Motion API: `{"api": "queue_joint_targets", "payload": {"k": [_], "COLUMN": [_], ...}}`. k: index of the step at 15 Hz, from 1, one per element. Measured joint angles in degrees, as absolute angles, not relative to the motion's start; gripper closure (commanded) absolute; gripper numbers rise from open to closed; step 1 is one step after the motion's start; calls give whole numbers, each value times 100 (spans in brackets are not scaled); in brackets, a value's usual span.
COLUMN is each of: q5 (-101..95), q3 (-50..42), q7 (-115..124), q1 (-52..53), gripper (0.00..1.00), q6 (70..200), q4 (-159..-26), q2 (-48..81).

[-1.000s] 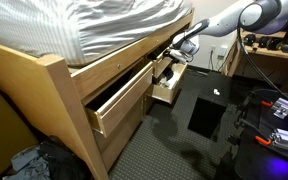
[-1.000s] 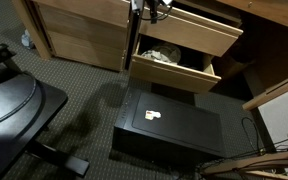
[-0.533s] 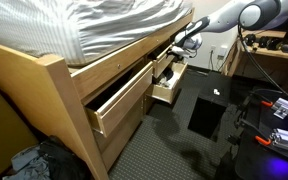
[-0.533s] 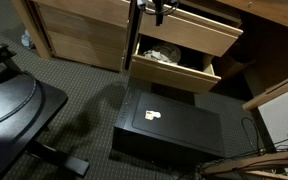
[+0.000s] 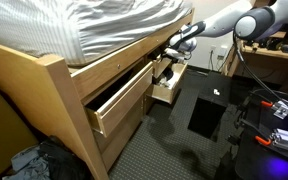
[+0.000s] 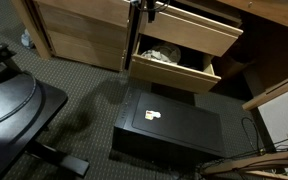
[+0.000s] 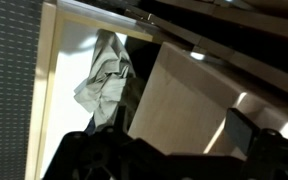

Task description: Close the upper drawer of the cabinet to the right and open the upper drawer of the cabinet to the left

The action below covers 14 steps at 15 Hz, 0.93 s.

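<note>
Pale wood upper drawer [image 6: 194, 32] pulled partly out, claw [image 6: 149, 8] at its corner, spread, not pinching

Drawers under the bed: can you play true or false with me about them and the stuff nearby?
1. The lower drawer has crumpled cloth in it. True.
2. The upper drawer is shut tight. False: it sticks out part way.
3. A black box sits on the floor in front of the drawers. True.
4. The tool is down by the floor. False: it is up by the upper drawer.
</note>
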<state>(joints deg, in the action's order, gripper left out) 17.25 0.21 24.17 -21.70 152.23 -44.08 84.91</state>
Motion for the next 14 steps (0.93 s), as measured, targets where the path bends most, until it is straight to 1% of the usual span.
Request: {"api": "queue_joint_targets", "payload": {"k": [5, 11, 14], "q5": [1648, 1649, 1649], "q3": [-56, -101, -320], "q7": [2397, 2402, 2471], "q1": [-1690, -1693, -1720], "gripper": [0, 0, 0], "q6": [15793, 15833, 15815], "q4": [-4354, -4354, -4390], "q2": [8498, 8492, 8491]}}
